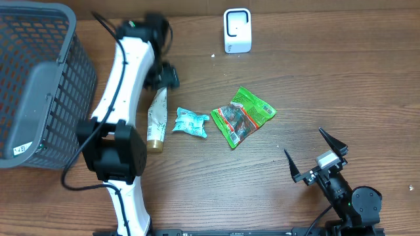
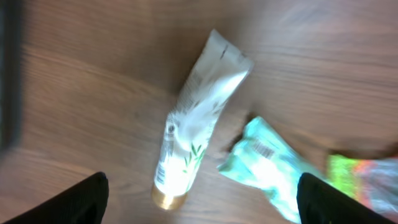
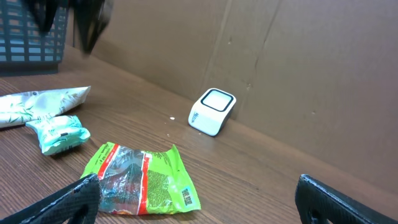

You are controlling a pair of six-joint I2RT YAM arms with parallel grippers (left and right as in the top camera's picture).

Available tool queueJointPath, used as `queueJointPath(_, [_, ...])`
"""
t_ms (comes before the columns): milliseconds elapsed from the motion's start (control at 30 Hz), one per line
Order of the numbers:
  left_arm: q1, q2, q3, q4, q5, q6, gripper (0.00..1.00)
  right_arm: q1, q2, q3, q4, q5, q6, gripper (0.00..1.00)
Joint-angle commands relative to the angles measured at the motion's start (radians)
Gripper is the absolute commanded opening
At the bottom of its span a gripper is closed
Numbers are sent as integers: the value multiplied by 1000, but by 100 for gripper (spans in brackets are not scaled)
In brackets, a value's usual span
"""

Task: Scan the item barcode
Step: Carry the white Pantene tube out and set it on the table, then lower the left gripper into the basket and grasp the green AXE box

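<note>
- Left claw (image 1: 164,75) is released: the left wrist view shows both fingers (image 2: 93,196) spread wide and gripping nothing.
- Tube (image 1: 156,118), white with a gold cap, lies flat on the worktop (image 1: 315,78) directly under the left claw and clear of both fingers. Cap end points to 6 o'clock, crimped end to 12.
- Teal packet (image 1: 190,122) lies just beside the tube at its 3 o'clock; I can't tell whether they touch.
- Green snack bag (image 1: 243,116) lies at 3 o'clock of the teal packet, near it. A barcode (image 3: 186,196) shows face up on its corner in the right wrist view.
- Scanner (image 1: 237,30), a small white box, stands at 12 o'clock on the worktop, well apart from all three items.
- Basket (image 1: 39,85), grey mesh, sits at 9 o'clock with its handle (image 1: 39,105) across the top. All three items lie outside it on the worktop.
- Right claw (image 1: 303,140) is at 5 o'clock, released with jaws wide, hovering apart from everything and pointing toward the green bag and scanner.
</note>
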Motion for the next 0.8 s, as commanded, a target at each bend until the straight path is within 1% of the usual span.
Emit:
queueJointPath(0, [10,-21,263,-85,-3,58,90,6,-8,-10,6,6,12,100])
queueJointPath(67, [28,-21,410,-131,-33,76,95,6,-8,-11,6,6,12,100])
queueJointPath(100, [41,-32,456,-131,-17,119,98,6,-8,-11,6,6,12,100])
queueJointPath(167, [79,-62,508,-131,-21,122,100,6,-8,-11,6,6,12,100])
queueJointPath(233, [135,-104,513,-131,-20,122,99,6,-8,-11,6,6,12,100])
queueJointPath(400, [344,-204,461,-131,-9,123,100,6,-8,-11,6,6,12,100])
queueJointPath(500, [512,-245,409,-131,12,117,99,6,-8,-11,6,6,12,100])
queueJointPath(600, [670,-254,345,-131,50,75,99,6,-8,-11,6,6,12,100])
queueJointPath(700, [814,-241,255,-115,52,13,99,6,-8,-11,6,6,12,100])
queueJointPath(767, [881,-232,183,-82,53,-10,98,6,-8,-11,6,6,12,100])
